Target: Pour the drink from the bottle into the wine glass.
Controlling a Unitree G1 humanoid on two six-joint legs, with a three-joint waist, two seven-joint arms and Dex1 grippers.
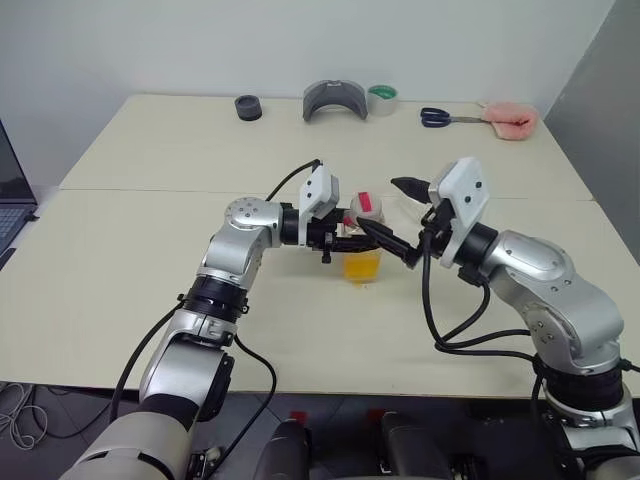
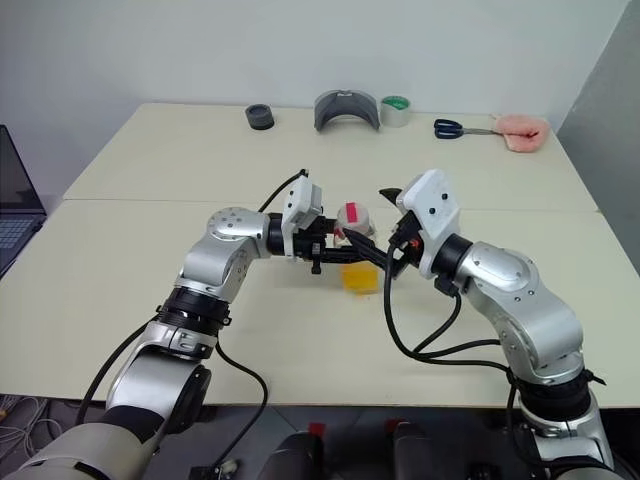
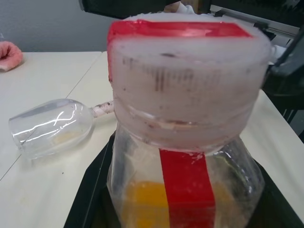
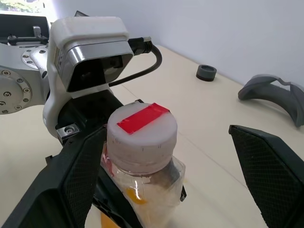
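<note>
My left gripper (image 1: 352, 243) is shut on the bottle (image 1: 362, 250), holding it upright well above the table. The bottle is clear plastic with a red label strip and a white cap (image 4: 141, 135) that has a red stripe on top. The orange drink (image 3: 142, 204) fills its lower part. My right gripper (image 1: 396, 213) is open, level with the cap, one finger (image 4: 71, 190) on each side and not touching it. The wine glass (image 3: 52, 126) lies on its side on the table beyond the bottle, and it looks empty.
Along the table's far edge (image 1: 300, 97) sit a black round piece (image 1: 248, 107), a grey curved object (image 1: 335, 100), a green tape roll (image 1: 382, 100), scissors (image 1: 445, 117) and a pink cloth (image 1: 512, 120). A laptop (image 1: 10, 205) stands at the left edge.
</note>
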